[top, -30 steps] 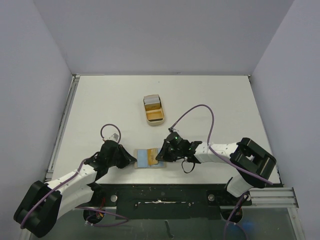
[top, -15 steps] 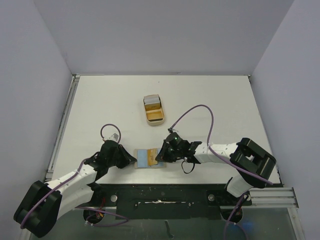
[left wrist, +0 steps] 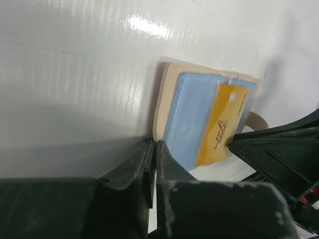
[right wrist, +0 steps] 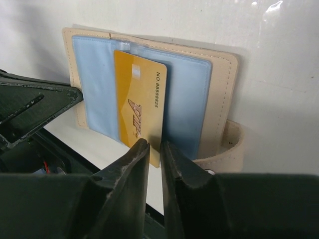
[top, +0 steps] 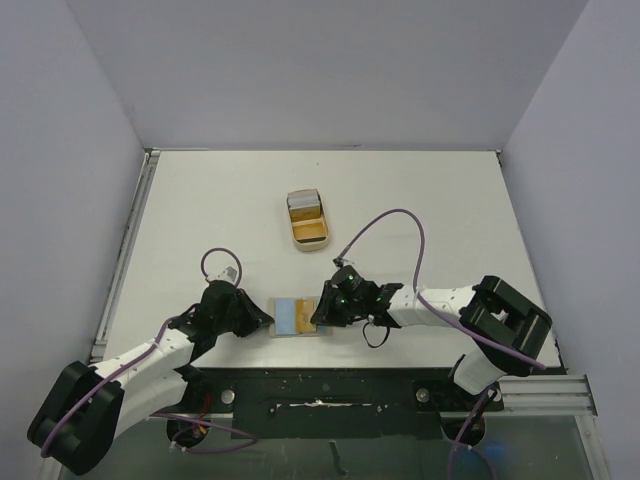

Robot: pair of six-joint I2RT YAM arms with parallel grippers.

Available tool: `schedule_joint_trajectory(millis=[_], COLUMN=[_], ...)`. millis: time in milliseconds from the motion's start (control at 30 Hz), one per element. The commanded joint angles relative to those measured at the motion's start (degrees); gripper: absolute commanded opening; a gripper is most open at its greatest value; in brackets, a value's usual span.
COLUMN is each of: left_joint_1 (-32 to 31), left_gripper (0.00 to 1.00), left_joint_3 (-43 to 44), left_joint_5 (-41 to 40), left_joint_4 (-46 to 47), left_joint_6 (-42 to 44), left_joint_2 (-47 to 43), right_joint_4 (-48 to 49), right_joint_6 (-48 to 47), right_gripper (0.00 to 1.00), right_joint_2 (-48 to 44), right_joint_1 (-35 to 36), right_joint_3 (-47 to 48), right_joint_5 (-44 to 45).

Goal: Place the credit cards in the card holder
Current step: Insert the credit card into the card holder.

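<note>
You've got the card holder (top: 292, 318) lying open at the table's near edge, between both grippers. The right gripper (right wrist: 153, 149) is slightly open at the gold card (right wrist: 139, 104), which lies partly over the blue pocket (right wrist: 187, 99); can't tell if it's actually inside. The left gripper (left wrist: 152, 152) has its jaws nearly together at the holder's left edge, seemingly pinning it. Early days, I'd say: first card mid-insertion, more cards (top: 301, 204) in the tray (top: 309, 241), well apart.

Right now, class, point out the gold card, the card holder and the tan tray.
gold card (right wrist: 139, 107): right wrist view, middle of its face.
card holder (right wrist: 224, 89): right wrist view, tan right border.
tan tray (top: 309, 246): top external view, near rim.
</note>
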Motion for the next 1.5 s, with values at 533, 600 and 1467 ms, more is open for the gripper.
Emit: schedule_joint_trajectory(millis=[533, 600, 1467], left_joint_1=[-0.3, -0.3, -0.6], left_gripper=[0.0, 0.0, 0.0], left_joint_3=[0.3, 0.2, -0.2], left_joint_5=[-0.3, -0.5, 0.5], left_joint_4=[0.6, 0.4, 1.4], left_joint_6=[0.3, 0.3, -0.3], left_joint_2=[0.5, 0.1, -0.6], right_joint_4=[0.2, -0.6, 1.2], right_joint_6=[-4.3, -4.6, -8.8], right_gripper=[0.11, 0.2, 0.34], right_joint_2=[5.1, 4.3, 8.4], right_joint_1=[0.4, 0.4, -0.2], right_joint_3=[6.5, 6.6, 11.9], right_joint_5=[-4.9, -3.7, -6.1])
